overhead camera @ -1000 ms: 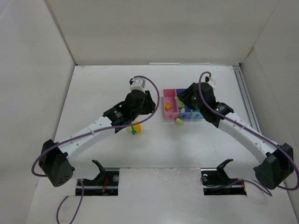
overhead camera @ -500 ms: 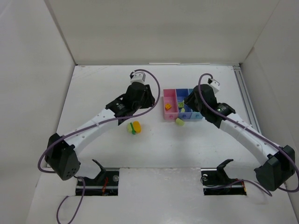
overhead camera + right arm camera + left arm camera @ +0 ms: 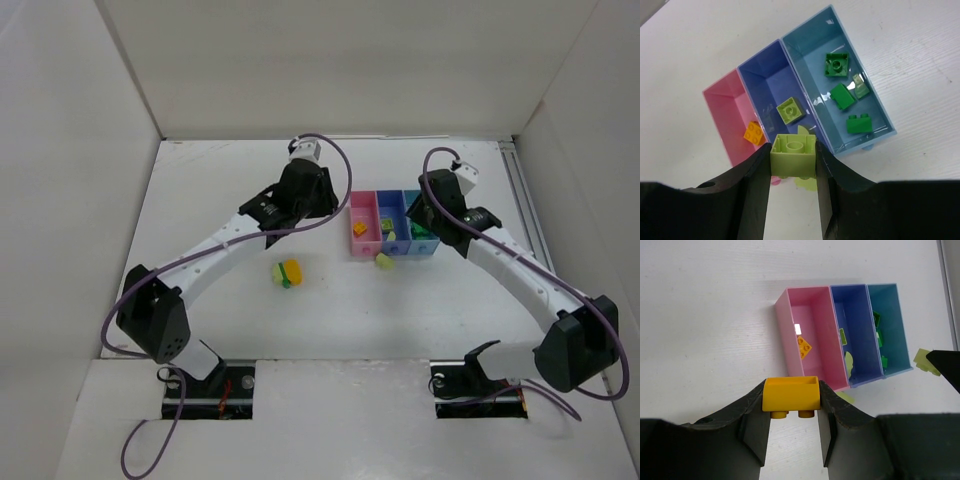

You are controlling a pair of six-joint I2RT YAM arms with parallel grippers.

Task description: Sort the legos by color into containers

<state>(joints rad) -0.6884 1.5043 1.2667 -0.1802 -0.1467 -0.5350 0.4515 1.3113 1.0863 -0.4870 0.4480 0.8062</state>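
Note:
My left gripper is shut on a yellow-orange brick, held above the table just left of the pink bin. In the top view it hovers beside that bin. My right gripper is shut on a pale yellow-green brick over the near end of the blue-purple bin. One orange brick lies in the pink bin. A pale green brick lies in the blue-purple bin. Three dark green bricks lie in the light blue bin.
A pale yellow-green brick lies on the table just in front of the bins. A small yellow and green pile of bricks sits on the table to the left of the bins. White walls enclose the table on three sides.
My left gripper has moved away from the yellow and green pile, farther back and right toward the pink bin. My right gripper has shifted back and right along the bins.

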